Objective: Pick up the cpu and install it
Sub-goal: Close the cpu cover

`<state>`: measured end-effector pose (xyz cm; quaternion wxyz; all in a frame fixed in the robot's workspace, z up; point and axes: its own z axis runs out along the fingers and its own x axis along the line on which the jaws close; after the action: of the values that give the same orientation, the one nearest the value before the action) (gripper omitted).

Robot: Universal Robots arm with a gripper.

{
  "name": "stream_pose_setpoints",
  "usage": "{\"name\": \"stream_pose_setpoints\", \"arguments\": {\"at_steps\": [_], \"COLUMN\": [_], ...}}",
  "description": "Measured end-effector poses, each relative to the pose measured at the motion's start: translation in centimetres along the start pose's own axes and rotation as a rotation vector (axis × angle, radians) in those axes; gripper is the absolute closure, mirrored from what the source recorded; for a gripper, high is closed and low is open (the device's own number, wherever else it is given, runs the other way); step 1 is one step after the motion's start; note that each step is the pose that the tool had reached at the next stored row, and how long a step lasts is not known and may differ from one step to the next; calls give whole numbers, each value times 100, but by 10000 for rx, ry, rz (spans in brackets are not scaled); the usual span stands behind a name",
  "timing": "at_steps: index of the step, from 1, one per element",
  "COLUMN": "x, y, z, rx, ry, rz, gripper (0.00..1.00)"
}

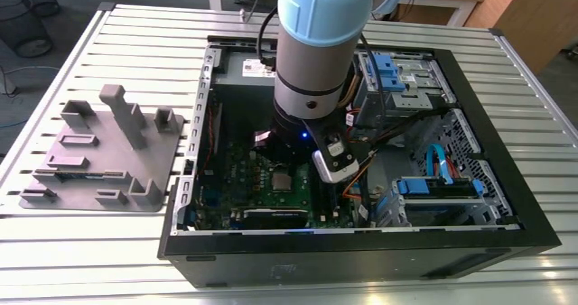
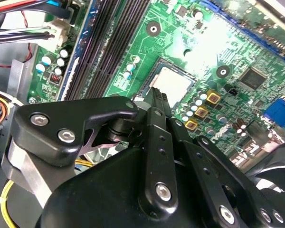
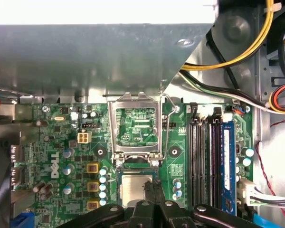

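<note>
The cpu (image 3: pixel 132 188) is a small silvery square lying flat in the socket of the green motherboard (image 3: pixel 61 142). It also shows in the second wrist view (image 2: pixel 174 83) and in the exterior view (image 1: pixel 281 180). My gripper (image 3: pixel 152 189) hangs just over the cpu's edge, its two black fingers (image 2: pixel 157 97) pressed together with nothing between them. The hinged metal socket frame (image 3: pixel 135 124) stands swung open beside the socket. In the exterior view the arm (image 1: pixel 312 61) reaches down into the open computer case (image 1: pixel 361 244).
A grey plastic tray with upright posts (image 1: pixel 99 156) lies on the slatted table at the exterior view's left. Memory slots (image 3: pixel 204 156), bundled cables (image 3: pixel 237 52) and drive bays (image 1: pixel 434 183) crowd around the socket inside the case.
</note>
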<state>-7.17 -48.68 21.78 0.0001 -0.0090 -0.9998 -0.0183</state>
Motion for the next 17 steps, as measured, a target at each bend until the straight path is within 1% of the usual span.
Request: {"name": "stream_pose_setpoints", "arguments": {"at_steps": [5, 10, 17], "x": [-46, -102, -201], "y": [30, 74, 141], "z": [9, 18, 36], "rx": [-21, -59, -64], "ry": [1, 1, 2], "rz": [0, -5, -9], "gripper": [89, 89, 89]}}
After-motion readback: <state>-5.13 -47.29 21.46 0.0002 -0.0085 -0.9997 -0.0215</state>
